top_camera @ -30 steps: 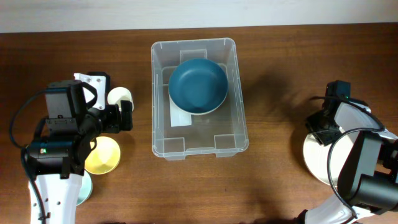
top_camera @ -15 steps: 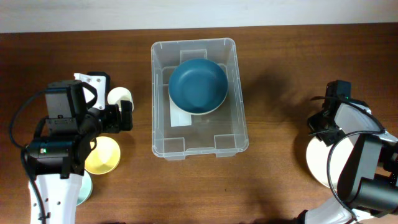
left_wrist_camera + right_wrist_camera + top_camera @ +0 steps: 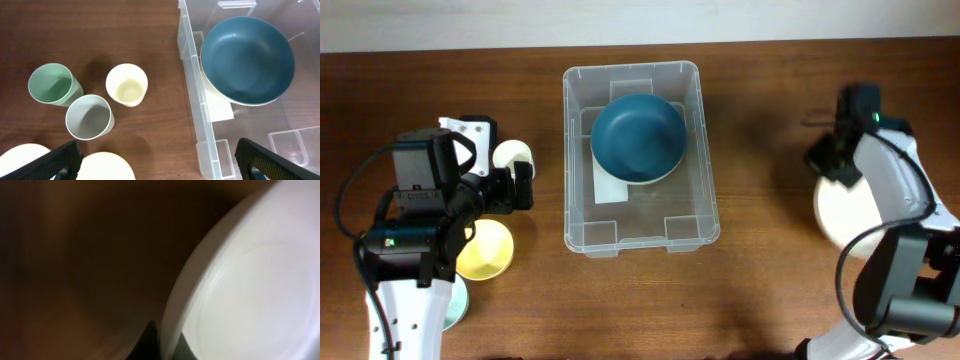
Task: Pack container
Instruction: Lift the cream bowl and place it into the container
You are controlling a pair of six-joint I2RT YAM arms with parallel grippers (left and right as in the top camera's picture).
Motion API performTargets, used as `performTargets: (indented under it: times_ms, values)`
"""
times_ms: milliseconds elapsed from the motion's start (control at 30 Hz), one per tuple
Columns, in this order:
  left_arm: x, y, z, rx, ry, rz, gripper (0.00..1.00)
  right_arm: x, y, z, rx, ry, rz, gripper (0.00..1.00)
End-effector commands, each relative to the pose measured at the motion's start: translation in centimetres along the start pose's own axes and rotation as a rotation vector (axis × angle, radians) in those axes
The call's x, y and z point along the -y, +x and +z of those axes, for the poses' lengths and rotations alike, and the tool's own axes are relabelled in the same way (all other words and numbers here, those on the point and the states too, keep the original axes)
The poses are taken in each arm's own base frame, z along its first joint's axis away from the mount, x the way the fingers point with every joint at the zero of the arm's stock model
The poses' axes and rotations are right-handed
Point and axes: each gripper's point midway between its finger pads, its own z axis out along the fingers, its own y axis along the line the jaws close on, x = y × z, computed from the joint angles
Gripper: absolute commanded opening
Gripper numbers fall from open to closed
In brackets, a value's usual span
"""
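Left gripper (image 3: 155, 160): jaws wide apart, holding nothing, hovering over the cups at the left of the table (image 3: 770, 290).
Cups: a green cup (image 3: 52, 84), a grey cup (image 3: 90, 117) and a cream cup (image 3: 127, 85) stand upright and close together; green and grey look to be touching, cream just beside them. Two pale rims show at the bottom edge of the left wrist view; what they are I cannot tell.
Container (image 3: 582, 150): mid-table, upright, open-topped, well apart from both arms. A blue bowl (image 3: 638, 136) sits in its far half, on a white label; the near half is bare.
Right gripper (image 3: 835, 160): fingers closed on the far-left rim of the white plate (image 3: 855, 215), judging by the rim filling the blurred right wrist view.
Step in hand: the plate looks gripped, so the pick is made and the carry comes next.
Next move: likely carry the plate left over the container's right wall, and lower it in.
Edges: the wall must be cleared on the way in.
Room: open table between plate and container; the plate looks wide against the container's free floor, so it may need to tilt or rest on the bowl.
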Motion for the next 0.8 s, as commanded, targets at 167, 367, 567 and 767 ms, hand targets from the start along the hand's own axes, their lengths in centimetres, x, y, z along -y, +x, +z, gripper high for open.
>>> performTargets:
  times_ms: [167, 367, 567, 767]
  values:
    - [-0.1, -0.7, -0.4, 0.02, -0.006, -0.006, 1.0, -14.0, -0.7, -15.1, 0.308, -0.26, -0.722, 0.04]
    - [-0.1, -0.7, -0.4, 0.019, -0.006, -0.006, 1.0, -22.2, 6.6, -20.6, 0.47, -0.384, -1.246, 0.04]
    - [-0.1, -0.7, -0.4, 0.019, -0.006, -0.006, 1.0, -26.6, 14.6, -21.7, 0.525, -0.449, -1.631, 0.04]
    - [-0.1, -0.7, -0.4, 0.019, -0.006, -0.006, 1.0, -29.0, 18.8, -19.8, 0.496, -0.497, -1.787, 0.04]
